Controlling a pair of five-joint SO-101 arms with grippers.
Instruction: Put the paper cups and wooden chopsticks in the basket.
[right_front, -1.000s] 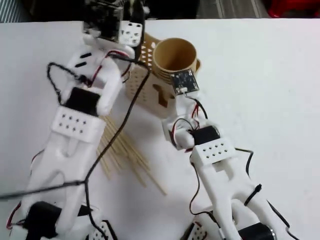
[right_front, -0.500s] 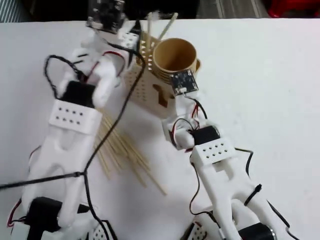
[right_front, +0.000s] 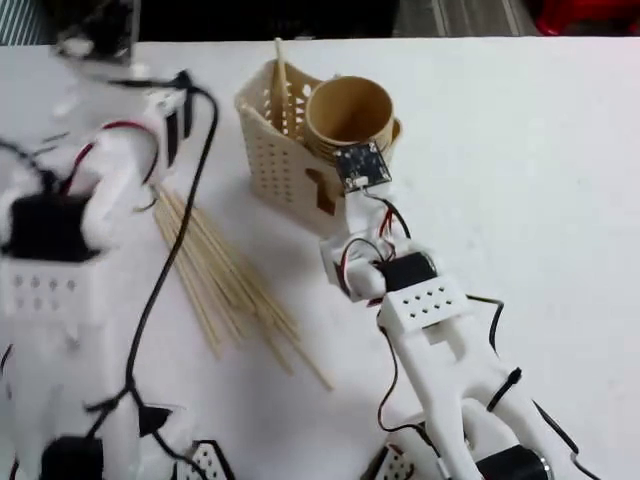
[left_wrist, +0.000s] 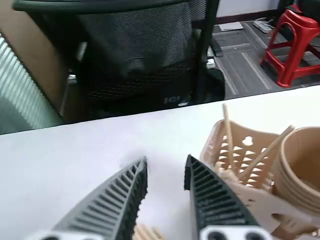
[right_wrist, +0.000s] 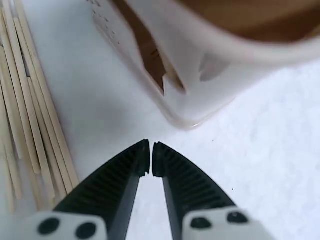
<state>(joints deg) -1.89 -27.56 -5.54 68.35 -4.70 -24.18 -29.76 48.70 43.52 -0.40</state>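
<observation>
While the left arm (right_front: 60, 220) hangs over the left part of the tabletop (right_front: 520, 180), the left jaws stand parted by a narrow gap with nothing between them. They are above bare tabletop, to one side of the basket (right_front: 272, 160) and not touching it.

Basket: beige, perforated, upright near the tabletop's far edge.

The stack of paper cups (right_front: 350, 112) sits inside the basket, at the end nearer the right arm (right_front: 430, 310). Its rim stands above the basket wall.

The two chopsticks (left_wrist: 227, 131) stand in the basket's other end. One is near upright and one leans toward the cups.

The loose wooden chopsticks (right_front: 225, 285) lie flat on the tabletop in a fanned bundle, between the two arms and on the near side of the basket.

The right jaws are all but closed, tips a sliver apart, gripping nothing. They point down at the tabletop just beside the basket's near corner, with the loose bundle off to one side.
</observation>
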